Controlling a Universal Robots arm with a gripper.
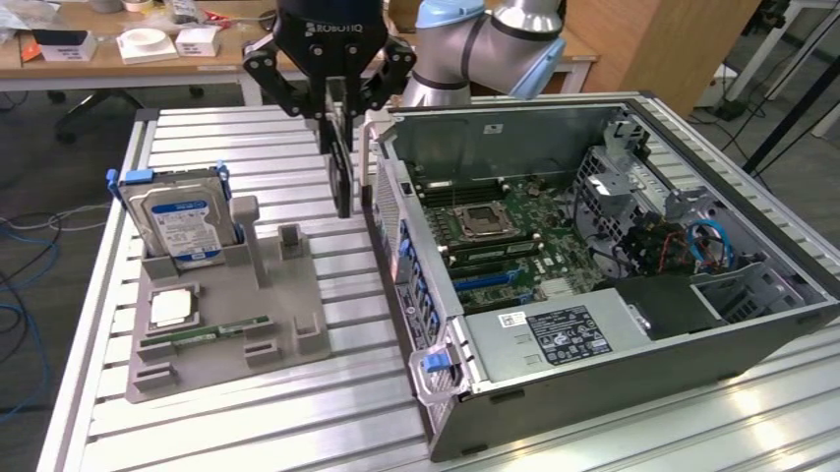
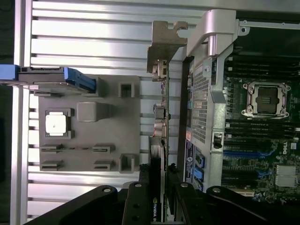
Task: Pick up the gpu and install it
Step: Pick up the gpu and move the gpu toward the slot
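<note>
Gripper [image 1: 338, 116] [image 2: 158, 176] was clamped narrow on the gpu [image 1: 344, 177] [image 2: 159, 154], one finger on each flat face. The card hung straight down from the fingers and was seen edge-on in both views, so neither face could be read. The part inside the grip was hidden by the fingers. The silvery end bracket [image 2: 164, 42] sat at the far end of the card from the gripper; in the exterior view that end was too dark to make out. The gripper body was cut off by the frame edge in the exterior view, with the arm [image 1: 486, 49] behind it. The gpu was lifted off the slatted table [image 1: 197, 138] [image 2: 93, 37], outside the open computer case [image 1: 630, 383] [image 2: 201, 93] and just beside its perforated rear wall; I could not tell whether card and wall touched. Past that wall, on the exterior view's right of the gripper, lay the motherboard [image 1: 525, 226] [image 2: 262, 140] with its CPU socket [image 1: 475, 224] [image 2: 264, 98]; its slots were partly hidden by the case wall. On the exterior view's left of the gripper sat the gray fixture [image 1: 263, 295] [image 2: 126, 126]. It held the hard drive [image 1: 184, 221] [image 2: 42, 75] upright, cut off by the frame in the wrist view, plus a processor chip [image 1: 171, 308] [image 2: 56, 124] and a memory stick [image 1: 210, 334] standing on its long edge.
</note>
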